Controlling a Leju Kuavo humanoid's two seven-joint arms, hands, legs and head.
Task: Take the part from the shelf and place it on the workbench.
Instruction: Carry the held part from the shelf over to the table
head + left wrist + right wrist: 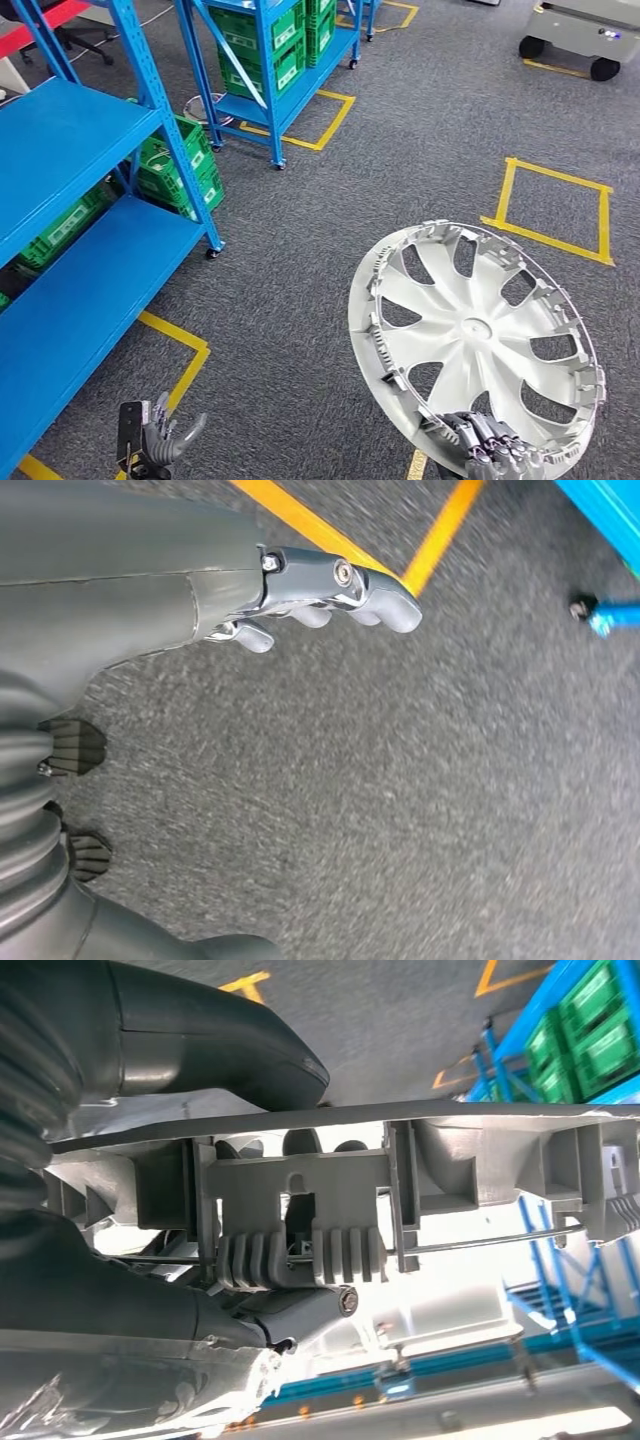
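Presently, in the head view:

- Part: a silver-white wheel cover [475, 335], spoked, with clips and a wire ring around its rim, is sitting tilted in the air over the grey carpet at about 4 o'clock of the frame, inner face turned up toward the camera. In the right wrist view its rim [392, 1175], with a ribbed clip and a thin wire, is crossing the frame.
- Right hand [490, 445]: it is gripping the cover's near rim at the cover's 6 o'clock; dark fingers are curling over the edge. In the right wrist view the thick thumb [219, 1045] is lying on one side of the rim and the fingers on the other, pinching it.
- Left hand [158, 435]: it is hanging low at 7 o'clock, holding nothing, fingers apart and loosely bent. In the left wrist view the fingers [340, 585] are reaching out over bare carpet.
- Blue shelf [68, 200]: it is occupying 9 to 10 o'clock, well apart from the cover.
- Green crates [181, 165]: they are sitting behind the shelf's upright at 10 o'clock; further crates [275, 45] are filling a second rack at 12 o'clock.
- Yellow floor tape [555, 215]: it is marking a square at 2 o'clock, and another strip is running beside the left hand.
- White wheeled cart [577, 30]: it is standing at 1 o'clock.
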